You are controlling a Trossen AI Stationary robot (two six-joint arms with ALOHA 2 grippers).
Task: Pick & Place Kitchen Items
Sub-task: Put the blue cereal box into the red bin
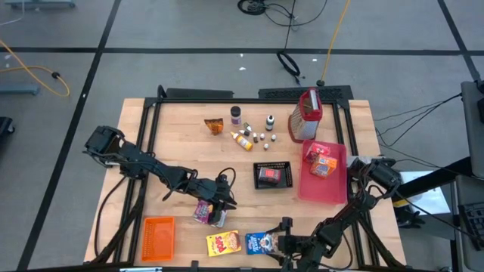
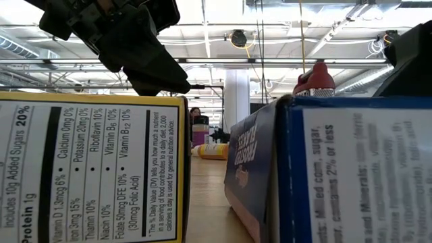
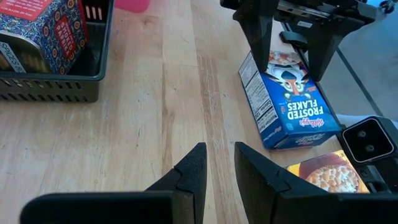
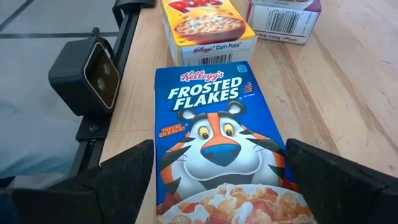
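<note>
The right hand [image 4: 214, 180] stands wide apart over the blue Frosted Flakes box [image 4: 214, 134], one finger on each side of it and neither clearly touching, at the table's [image 1: 189, 155] near edge beside the yellow Corn Pops box [image 1: 222, 243]. The left hand [image 3: 219, 177] hangs above bare wood near a purple box [image 1: 202, 212], its fingers nearly closed with a narrow gap and nothing between them. A red box [image 1: 270, 176] sits in the black basket [image 1: 272, 165], other packets lie on the red tray [image 1: 321, 189], and small bottles [image 1: 253, 136] stand farther back.
</note>
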